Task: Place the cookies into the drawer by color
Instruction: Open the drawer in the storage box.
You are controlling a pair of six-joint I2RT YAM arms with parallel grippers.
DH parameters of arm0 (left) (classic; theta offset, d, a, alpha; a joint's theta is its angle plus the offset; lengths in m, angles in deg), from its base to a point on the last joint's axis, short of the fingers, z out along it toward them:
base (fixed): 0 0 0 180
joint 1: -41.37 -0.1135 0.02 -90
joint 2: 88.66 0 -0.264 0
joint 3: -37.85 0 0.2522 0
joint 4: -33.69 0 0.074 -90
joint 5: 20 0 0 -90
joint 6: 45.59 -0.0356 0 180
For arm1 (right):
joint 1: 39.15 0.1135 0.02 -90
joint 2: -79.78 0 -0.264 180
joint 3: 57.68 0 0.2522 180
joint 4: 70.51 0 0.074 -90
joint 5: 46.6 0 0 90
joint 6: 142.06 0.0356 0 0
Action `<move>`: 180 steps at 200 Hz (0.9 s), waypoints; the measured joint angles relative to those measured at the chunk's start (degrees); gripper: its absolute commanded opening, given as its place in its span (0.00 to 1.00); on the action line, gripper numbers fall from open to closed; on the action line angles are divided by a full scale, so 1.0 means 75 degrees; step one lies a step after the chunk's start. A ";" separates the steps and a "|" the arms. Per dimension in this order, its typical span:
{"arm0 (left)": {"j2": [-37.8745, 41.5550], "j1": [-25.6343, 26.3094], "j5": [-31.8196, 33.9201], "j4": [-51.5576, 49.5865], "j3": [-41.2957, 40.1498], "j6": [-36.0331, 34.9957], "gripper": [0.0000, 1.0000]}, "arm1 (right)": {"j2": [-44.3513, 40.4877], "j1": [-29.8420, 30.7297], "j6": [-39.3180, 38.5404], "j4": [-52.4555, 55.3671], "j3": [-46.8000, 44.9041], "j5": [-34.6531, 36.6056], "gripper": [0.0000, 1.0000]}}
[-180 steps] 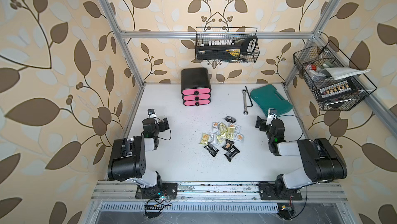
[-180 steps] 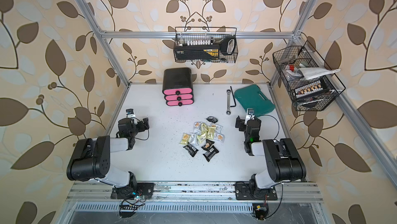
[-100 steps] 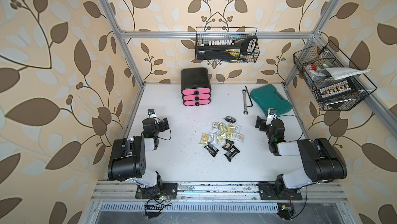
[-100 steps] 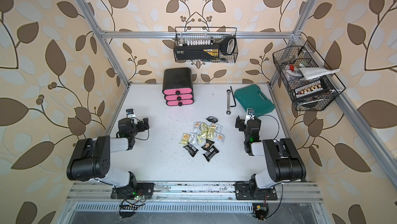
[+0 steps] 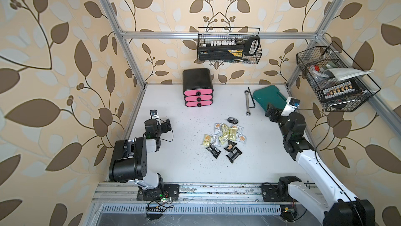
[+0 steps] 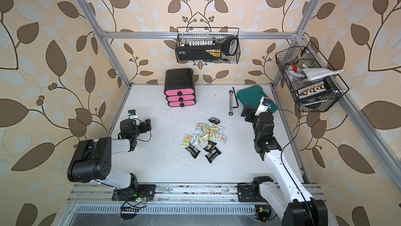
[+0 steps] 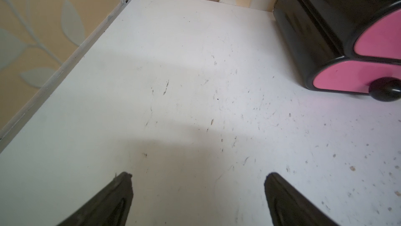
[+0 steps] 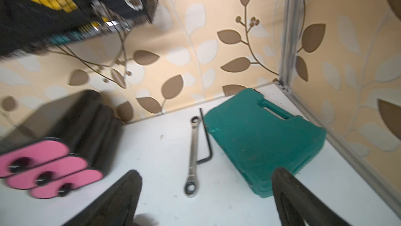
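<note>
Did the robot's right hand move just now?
Yes. The right hand has moved farther back, toward the teal case, and in a top view it now overlaps the case's near edge.

Left arm (image 5: 130,157) folded low along the left edge of the table (image 5: 184,170), my left hand (image 5: 167,124) is empty, its fingers (image 7: 117,194) spread wide just above the table. My right arm (image 5: 314,168) stretches toward the table's far right corner, my right hand (image 5: 270,111) equally wide and empty.
</note>
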 measured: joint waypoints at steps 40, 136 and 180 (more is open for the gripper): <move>0.0000 0.0000 0.0000 0.0000 0.0000 0.0000 0.98 | -0.0125 0.0874 0.1856 0.2104 0.0560 -0.2477 0.90; 0.3293 0.1868 -0.0090 -0.3841 0.2011 0.2961 0.74 | 0.0035 0.3652 0.3252 0.2801 0.0551 -0.3515 0.91; 0.1565 0.3273 -0.0804 -0.3678 0.3016 0.5674 0.52 | -0.0055 0.3660 0.3646 0.2425 0.0245 -0.3270 0.92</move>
